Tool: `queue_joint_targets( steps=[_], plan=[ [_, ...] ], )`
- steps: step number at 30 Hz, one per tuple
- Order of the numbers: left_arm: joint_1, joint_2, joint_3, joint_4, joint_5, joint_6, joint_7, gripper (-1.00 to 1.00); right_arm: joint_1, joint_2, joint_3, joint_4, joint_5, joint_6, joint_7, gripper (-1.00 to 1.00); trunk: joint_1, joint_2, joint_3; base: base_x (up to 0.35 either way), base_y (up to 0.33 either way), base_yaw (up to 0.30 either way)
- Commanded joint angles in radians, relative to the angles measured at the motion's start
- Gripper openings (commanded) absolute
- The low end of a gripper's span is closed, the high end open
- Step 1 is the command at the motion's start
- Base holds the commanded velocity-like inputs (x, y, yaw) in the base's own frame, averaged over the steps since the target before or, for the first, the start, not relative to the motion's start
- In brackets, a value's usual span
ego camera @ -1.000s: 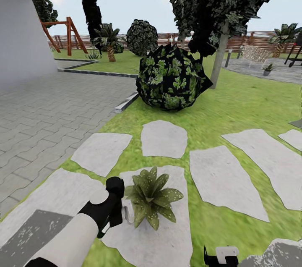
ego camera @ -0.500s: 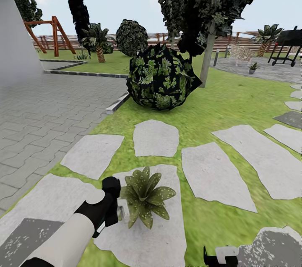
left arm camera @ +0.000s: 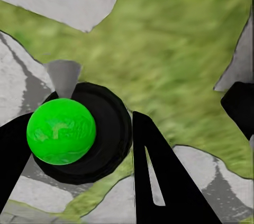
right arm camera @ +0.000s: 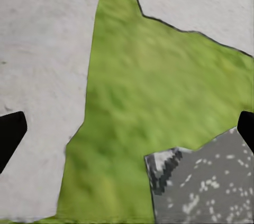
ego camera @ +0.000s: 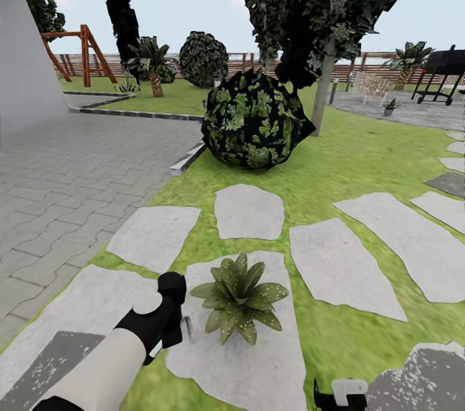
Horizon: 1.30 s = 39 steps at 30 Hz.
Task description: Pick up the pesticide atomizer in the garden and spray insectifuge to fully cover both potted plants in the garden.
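Observation:
A potted plant (ego camera: 240, 298), a low rosette of pointed green leaves, stands on a grey stepping stone (ego camera: 239, 359) in the garden lawn. Whitish specks of insectifuge (ego camera: 259, 298) dot its leaves. Just left of it my left gripper (ego camera: 172, 319) is shut on the pesticide atomizer; a small whitish bit (ego camera: 186, 327) sticks out toward the plant. In the left wrist view the atomizer (left arm camera: 61, 130) appears end-on as a bright green dome in a dark ring inside the left gripper (left arm camera: 79, 145). A second potted plant (ego camera: 389, 104) sits far off on the patio. My right gripper (right arm camera: 127, 129) is open over grass.
A large dark round shrub (ego camera: 255, 120) and a tree trunk (ego camera: 323, 94) stand ahead. Grey block paving (ego camera: 64, 172) lies to the left, more stepping stones (ego camera: 336, 265) to the right. A black grill (ego camera: 444, 72) stands on the far patio by the wooden fence.
The whole view swung, so the camera moved. The near potted plant now sits slightly farther from my left gripper than half a second ago. The grip on the atomizer is unchanged.

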Motion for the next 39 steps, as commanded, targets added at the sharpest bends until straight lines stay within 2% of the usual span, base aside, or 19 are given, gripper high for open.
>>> queue_joint_targets(
  steps=[1, 6, 17, 22, 25, 27, 31, 36, 39],
  plan=[
    [-0.001, 0.0, -0.002, 0.001, -0.002, 0.011, -0.007, -1.0, -0.001, 0.0, -0.005, 0.001, 0.011, -0.003, -0.006, 1.0, -0.001, 0.0, -0.001, -0.247, 0.228, 0.0],
    [-0.001, -0.001, -0.002, 0.002, 0.003, 0.011, -0.009, -1.0, -0.001, 0.001, -0.006, 0.001, 0.008, -0.003, -0.006, 1.0, -0.001, 0.0, -0.001, -0.029, 0.28, -0.091],
    [0.003, -0.009, -0.002, 0.006, 0.003, 0.011, -0.011, -1.0, -0.001, 0.001, -0.006, 0.001, 0.008, -0.003, -0.006, 1.0, -0.001, 0.0, -0.001, 0.153, 0.253, -0.151],
    [0.062, -0.009, -0.004, 0.02, 0.001, 0.01, -0.007, -1.0, -0.001, 0.001, -0.005, 0.001, 0.008, -0.003, -0.006, 1.0, -0.001, 0.0, -0.001, 0.02, 0.022, -0.234],
    [0.068, -0.014, -0.005, 0.003, 0.004, 0.01, -0.007, -1.0, -0.001, 0.002, -0.005, 0.001, 0.008, -0.003, -0.006, 1.0, -0.001, 0.0, -0.001, 0.002, 0.002, -0.053],
    [0.062, -0.03, -0.006, -0.025, 0.004, 0.01, -0.007, -1.0, -0.001, 0.002, -0.005, 0.001, 0.008, -0.003, -0.006, 1.0, -0.001, 0.0, -0.001, 0.0, 0.0, -0.012],
    [0.058, -0.043, -0.006, -0.134, 0.004, 0.011, -0.014, -1.0, -0.001, 0.002, -0.005, 0.001, 0.009, -0.003, -0.006, 1.0, -0.001, 0.0, -0.001, 0.0, 0.0, -0.001],
    [0.064, -0.029, 0.005, -0.134, 0.004, 0.011, -0.008, -1.0, -0.001, 0.002, -0.005, 0.001, 0.009, -0.003, -0.006, 1.0, -0.001, 0.0, -0.001, 0.0, 0.0, 0.0],
    [0.083, 0.0, 0.005, -0.115, 0.005, 0.01, -0.007, -1.0, -0.001, 0.002, -0.005, 0.001, 0.009, -0.003, -0.006, 1.0, -0.001, 0.0, -0.001, 0.0, 0.0, 0.0]
  ],
)
